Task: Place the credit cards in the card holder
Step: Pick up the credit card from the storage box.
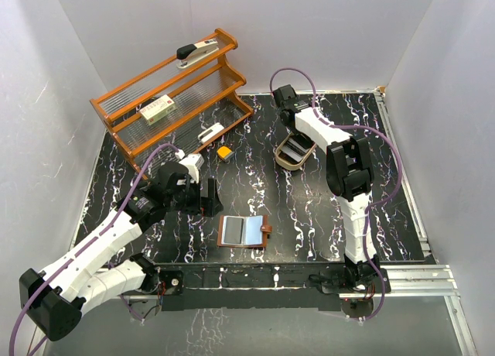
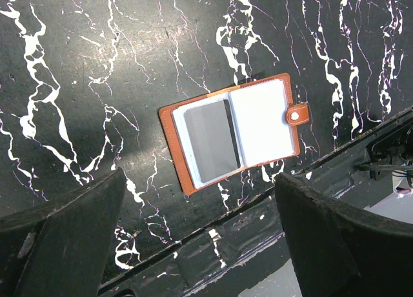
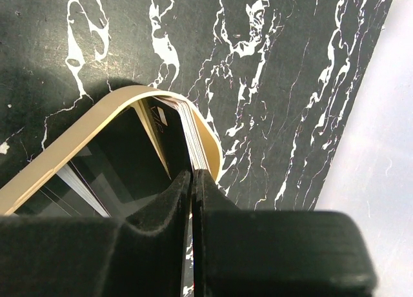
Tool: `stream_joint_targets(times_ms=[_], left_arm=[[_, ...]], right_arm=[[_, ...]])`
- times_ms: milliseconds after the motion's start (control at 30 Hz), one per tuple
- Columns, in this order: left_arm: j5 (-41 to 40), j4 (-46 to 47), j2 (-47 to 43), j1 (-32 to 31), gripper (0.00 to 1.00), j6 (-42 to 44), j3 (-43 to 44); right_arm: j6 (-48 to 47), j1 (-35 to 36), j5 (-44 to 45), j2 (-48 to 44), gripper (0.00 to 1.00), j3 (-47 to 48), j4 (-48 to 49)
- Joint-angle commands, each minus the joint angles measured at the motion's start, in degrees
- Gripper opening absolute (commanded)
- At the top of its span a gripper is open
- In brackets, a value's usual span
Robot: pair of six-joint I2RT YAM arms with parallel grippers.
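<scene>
Pinching credit cards [image 3: 187, 132] in the tray [image 3: 97, 110] with my right hand [image 3: 191, 181]. My wide-open left hand [image 2: 200, 181] sits nearer the card holder [image 1: 244, 231], lying near-left.

This is a robotics lab cell. Plain white panels [image 1: 116, 31] box in a black, white-veined worktop [image 1: 309, 209]. The left arm [image 1: 100, 248] and right arm [image 1: 352, 201] are bolted at its near edge beside a metal rail [image 1: 418, 275], trailing purple cables [image 1: 139, 187].
</scene>
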Motion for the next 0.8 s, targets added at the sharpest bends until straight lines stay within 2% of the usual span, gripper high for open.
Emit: stream_joint_targets(times_ms=[0,200,533,633,767], left_arm=[[-0.38,-0.7,-0.96,-0.07,0.99,0.18,-0.1],[-0.64,-0.83,-0.66,-0.11,0.99,0.2,0.0],[-5.81,-2.13,0.57,-0.06,0.99,-1.48,-0.11],[-4.31,-0.51,0.3,-0.05,0.98,-0.17,-0.72],[-1.17,0.75,-0.34,-0.04,0.92,0.14,-1.57]], right_arm=[[0.64,-0.53,0.3,-3.66,0.0,2.75,0.25],[2.22,-0.5,-1.5,-4.29,0.0,3.79,-2.22],[6.34,-0.26,-2.04,-8.75,0.0,2.09,-5.72],[7.92,-0.15,-3.59,-11.12,0.0,0.24,-5.68],[10.25,0.09,-4.61,-14.15,0.0,-3.85,-4.89]])
